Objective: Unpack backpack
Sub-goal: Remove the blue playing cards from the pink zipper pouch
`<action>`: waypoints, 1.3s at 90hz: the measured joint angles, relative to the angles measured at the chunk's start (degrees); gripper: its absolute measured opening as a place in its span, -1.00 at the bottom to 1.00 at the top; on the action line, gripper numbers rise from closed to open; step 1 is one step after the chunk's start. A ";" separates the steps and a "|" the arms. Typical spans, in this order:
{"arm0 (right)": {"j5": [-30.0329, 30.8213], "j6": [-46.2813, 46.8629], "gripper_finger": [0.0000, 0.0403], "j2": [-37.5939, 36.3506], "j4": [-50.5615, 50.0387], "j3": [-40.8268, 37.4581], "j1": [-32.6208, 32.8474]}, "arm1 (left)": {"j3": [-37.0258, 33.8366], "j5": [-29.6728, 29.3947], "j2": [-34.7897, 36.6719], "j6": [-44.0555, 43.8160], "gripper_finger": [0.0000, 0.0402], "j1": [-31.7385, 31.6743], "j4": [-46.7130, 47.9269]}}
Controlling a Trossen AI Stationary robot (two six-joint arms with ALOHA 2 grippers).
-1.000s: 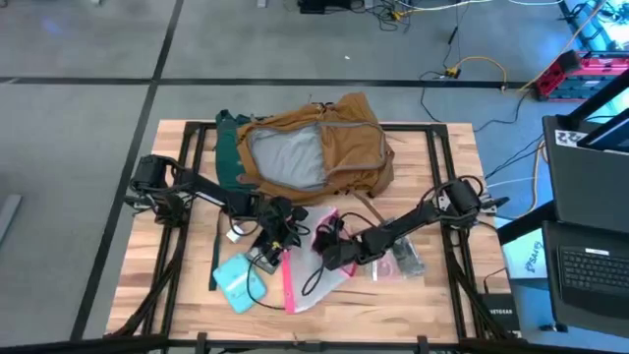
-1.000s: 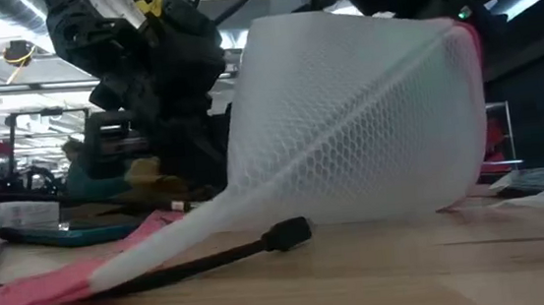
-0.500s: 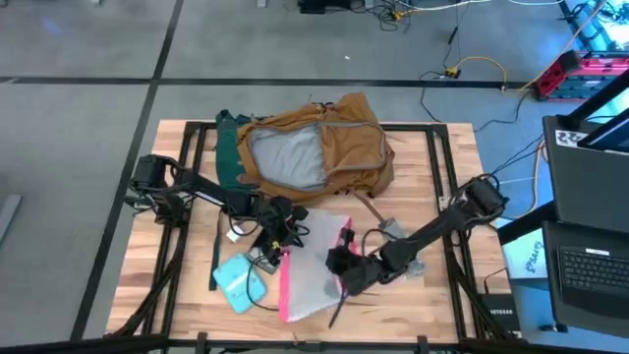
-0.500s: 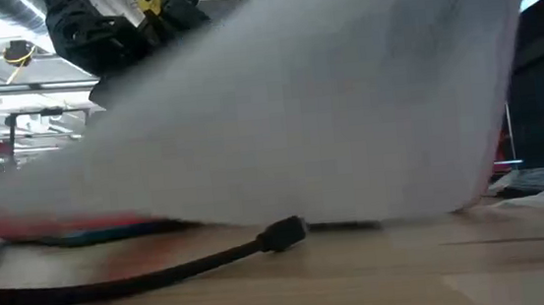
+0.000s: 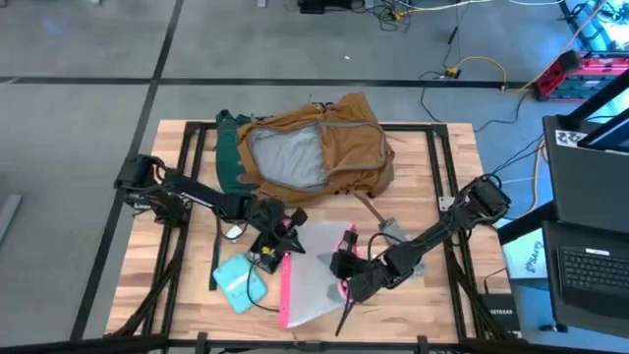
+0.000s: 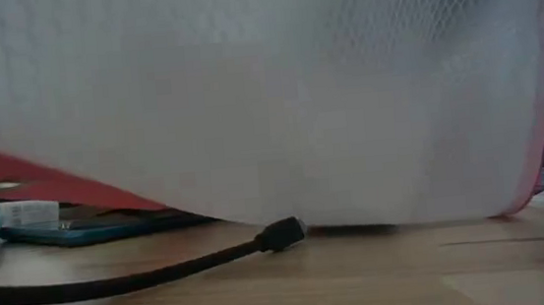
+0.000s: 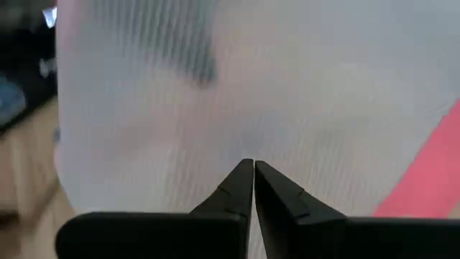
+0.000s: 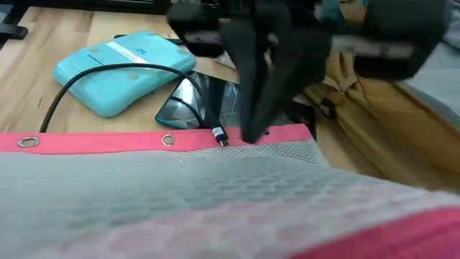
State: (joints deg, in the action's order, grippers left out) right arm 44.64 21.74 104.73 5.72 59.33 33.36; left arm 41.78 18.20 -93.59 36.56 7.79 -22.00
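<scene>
From above, the tan-brown backpack [image 5: 313, 152] lies open at the far middle of the wooden tabletop [image 5: 442, 305], its grey lining showing. Nearer the front, a clear mesh pouch [image 5: 314, 275] with pink edges lies spread between both arms. The left hand [image 5: 287, 234] is closed over the pouch's mesh near its left pink edge; the right hand [image 5: 343, 278] grips its opposite pink edge. A turquoise case [image 5: 236, 283] lies beside the pouch. At tabletop height, the white mesh fills the picture above a black cable [image 6: 164, 271]. The left wrist camera shows its dark fingers [image 7: 237, 188] pressed together on the mesh. The right wrist camera shows pink trim, the turquoise case and a dark phone [image 8: 198, 101].
</scene>
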 joint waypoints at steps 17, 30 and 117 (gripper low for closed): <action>-0.07 0.29 -1.00 0.00 0.07 0.02 0.00 | 0.31 -2.49 0.60 2.99 -0.73 3.38 -1.03; -0.11 0.38 -1.00 -0.01 0.12 0.04 0.00 | 0.34 -7.36 0.55 3.51 -0.48 4.14 -3.18; -2.95 0.35 -1.00 0.07 0.93 0.07 -1.79 | 0.44 -5.41 -6.80 -6.17 0.19 0.68 -16.68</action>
State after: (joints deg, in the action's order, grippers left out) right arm 41.69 22.08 104.79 6.65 59.40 31.58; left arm 42.22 12.78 -100.39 30.39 8.47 -38.68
